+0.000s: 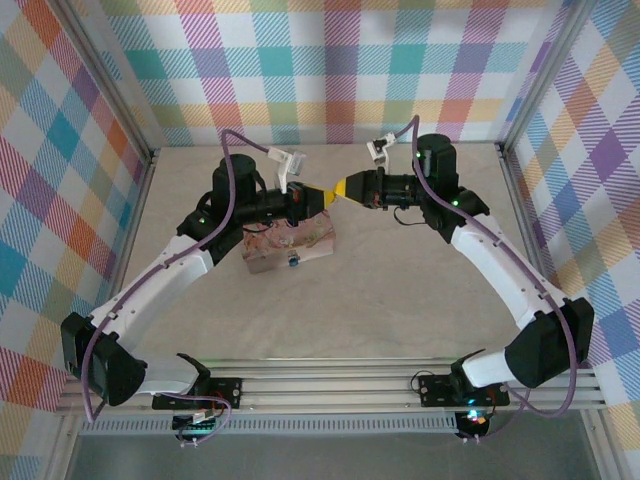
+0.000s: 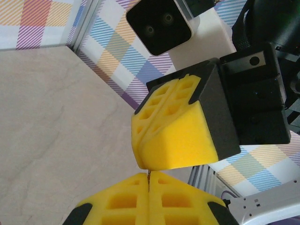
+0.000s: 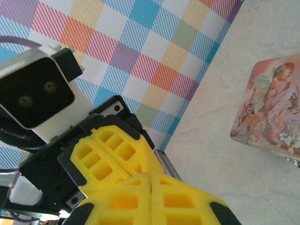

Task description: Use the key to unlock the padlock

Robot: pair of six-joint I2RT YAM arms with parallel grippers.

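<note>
Two claws meet: left claw (image 2: 148, 182) pinches the key (image 2: 148, 173), right claw (image 3: 150, 180) pressed together. A misjudged handover could drop it.

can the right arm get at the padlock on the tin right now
Probably yes. The padlock sits at the near side of the pink tin, facing open table; the right tool, shut tip to tip with the left tool, would need to swing down.
</note>
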